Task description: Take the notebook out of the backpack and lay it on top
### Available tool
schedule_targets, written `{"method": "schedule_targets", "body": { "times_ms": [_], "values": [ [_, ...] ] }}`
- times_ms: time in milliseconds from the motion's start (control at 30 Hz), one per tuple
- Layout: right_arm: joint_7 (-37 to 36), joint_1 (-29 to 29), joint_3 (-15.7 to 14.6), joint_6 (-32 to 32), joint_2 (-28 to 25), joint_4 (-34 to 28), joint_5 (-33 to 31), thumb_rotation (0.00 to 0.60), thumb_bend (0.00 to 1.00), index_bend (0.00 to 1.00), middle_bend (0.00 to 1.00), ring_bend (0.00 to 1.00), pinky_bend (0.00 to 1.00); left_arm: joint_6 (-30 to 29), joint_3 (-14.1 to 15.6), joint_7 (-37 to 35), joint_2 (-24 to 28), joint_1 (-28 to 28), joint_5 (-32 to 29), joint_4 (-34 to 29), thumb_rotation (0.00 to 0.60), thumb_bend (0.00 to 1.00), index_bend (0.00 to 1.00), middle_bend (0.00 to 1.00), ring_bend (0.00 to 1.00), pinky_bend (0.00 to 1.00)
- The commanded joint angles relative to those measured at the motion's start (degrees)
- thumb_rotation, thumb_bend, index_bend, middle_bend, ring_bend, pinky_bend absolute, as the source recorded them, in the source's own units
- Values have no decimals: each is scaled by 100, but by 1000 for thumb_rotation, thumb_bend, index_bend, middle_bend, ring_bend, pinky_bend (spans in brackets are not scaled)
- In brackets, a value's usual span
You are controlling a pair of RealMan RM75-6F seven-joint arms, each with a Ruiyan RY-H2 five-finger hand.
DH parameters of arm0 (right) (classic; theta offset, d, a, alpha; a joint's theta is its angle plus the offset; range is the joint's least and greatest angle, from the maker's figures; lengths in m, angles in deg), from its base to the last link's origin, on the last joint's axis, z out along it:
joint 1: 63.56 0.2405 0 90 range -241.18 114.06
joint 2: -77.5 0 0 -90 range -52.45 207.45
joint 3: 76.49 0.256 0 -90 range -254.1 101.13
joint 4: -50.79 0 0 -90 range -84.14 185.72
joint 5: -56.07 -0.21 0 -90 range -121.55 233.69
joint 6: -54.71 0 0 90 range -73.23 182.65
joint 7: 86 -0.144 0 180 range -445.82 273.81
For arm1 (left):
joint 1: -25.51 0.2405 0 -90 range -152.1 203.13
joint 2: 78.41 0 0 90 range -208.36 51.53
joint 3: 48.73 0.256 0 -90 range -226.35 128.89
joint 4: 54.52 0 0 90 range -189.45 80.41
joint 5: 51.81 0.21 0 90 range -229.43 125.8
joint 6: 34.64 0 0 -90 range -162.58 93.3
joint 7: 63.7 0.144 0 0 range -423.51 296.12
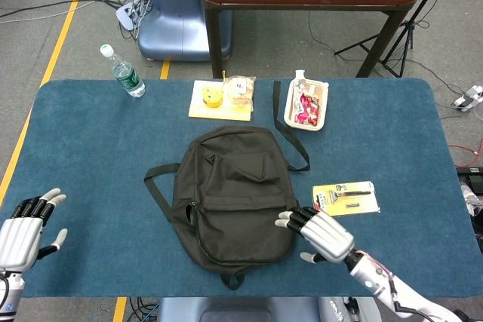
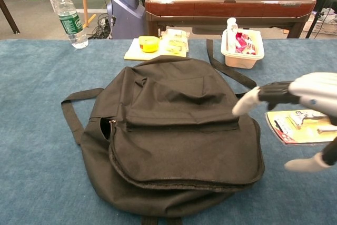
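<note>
The right robot hand (image 1: 323,231) is hovering open and empty beside the soft, floppy backpack (image 1: 232,194); its zipper edge looks easiest to grab.
</note>
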Motion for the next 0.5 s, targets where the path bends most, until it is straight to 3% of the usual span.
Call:
{"method": "schedule_targets", "body": {
  "times_ms": [33, 500],
  "values": [
    [82, 222, 64, 272, 247, 42, -94, 600, 118, 227, 202, 156, 278, -1, 0, -2, -6, 0, 0, 10, 600, 289, 216, 164, 178, 150],
    [309, 682, -37, 736, 944, 328, -288, 600, 8, 227, 187, 132, 250, -16, 16, -13, 1, 40, -26, 18, 600, 289, 216, 164, 178, 150]
  ]
}}
